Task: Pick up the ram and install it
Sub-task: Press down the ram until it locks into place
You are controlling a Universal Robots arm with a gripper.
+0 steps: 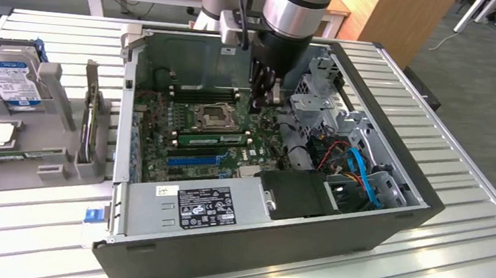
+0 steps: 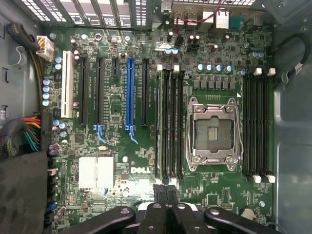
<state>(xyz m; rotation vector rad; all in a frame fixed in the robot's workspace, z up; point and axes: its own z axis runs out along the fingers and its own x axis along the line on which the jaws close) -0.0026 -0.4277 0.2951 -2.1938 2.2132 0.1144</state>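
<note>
- Table: ribbed, silvery metal slats.
- Case: dark, boxy tower lying on its side on the table, open at the top.
- Motherboard: flat green board inside the case, crowded with long black slots and one blue one.
- Gripper: black, jaws closed on nothing, hanging over one end of the slot bank beside the socket.
- Ram: thin green stick standing on edge in that bank's slot farthest from the socket. One end is near the gripper's tips, but contact is unclear.
- Socket: square frame of shiny silver metal.
</note>
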